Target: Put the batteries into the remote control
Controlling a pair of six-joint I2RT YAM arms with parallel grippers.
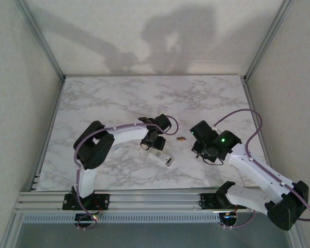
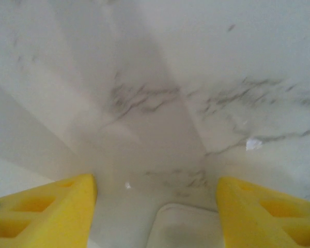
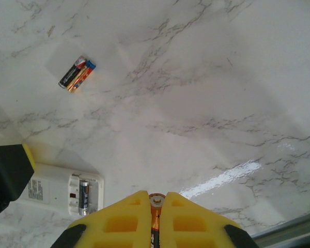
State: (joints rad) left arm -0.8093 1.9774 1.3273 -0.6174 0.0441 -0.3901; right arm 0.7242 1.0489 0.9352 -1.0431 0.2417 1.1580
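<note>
The white remote control (image 1: 160,156) lies back up near the table's middle, its compartment open with one battery (image 3: 83,196) seated in it. My left gripper (image 1: 154,138) hangs over the remote's far end. Its yellow fingers (image 2: 51,212) straddle the rounded white end (image 2: 188,227), with a gap on the left side. My right gripper (image 3: 155,195) is shut on an orange and black battery (image 3: 156,205), held lengthwise and raised to the right of the remote (image 3: 51,188). Two more batteries (image 3: 76,74) lie side by side on the marble (image 1: 181,138).
The marble tabletop (image 1: 119,103) is bare toward the back and left. An aluminium rail (image 1: 144,199) runs along the near edge, and frame posts stand at the back corners. The right arm's purple cable (image 1: 248,116) loops above its wrist.
</note>
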